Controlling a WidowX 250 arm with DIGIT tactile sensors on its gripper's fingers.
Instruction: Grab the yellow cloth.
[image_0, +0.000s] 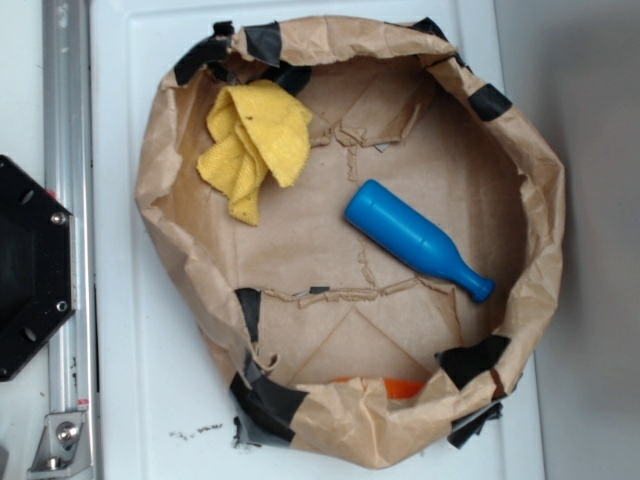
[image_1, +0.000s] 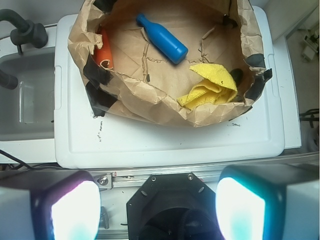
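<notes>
The yellow cloth (image_0: 253, 143) lies crumpled in the upper left of a brown paper bag basin (image_0: 540, 230). In the wrist view the cloth (image_1: 212, 85) lies at the bag's near right, just behind the rim. My gripper (image_1: 157, 210) is open and empty; its two fingers stand wide apart at the bottom of the wrist view, over the robot's black base and well short of the bag. The gripper does not show in the exterior view.
A blue bottle (image_0: 415, 240) lies on its side in the bag's middle right. An orange object (image_0: 395, 386) sits against the bag's left wall in the wrist view (image_1: 104, 52). The bag rests on a white bin lid (image_1: 170, 142). A metal rail (image_0: 70, 200) and the black base (image_0: 30, 265) are at the left.
</notes>
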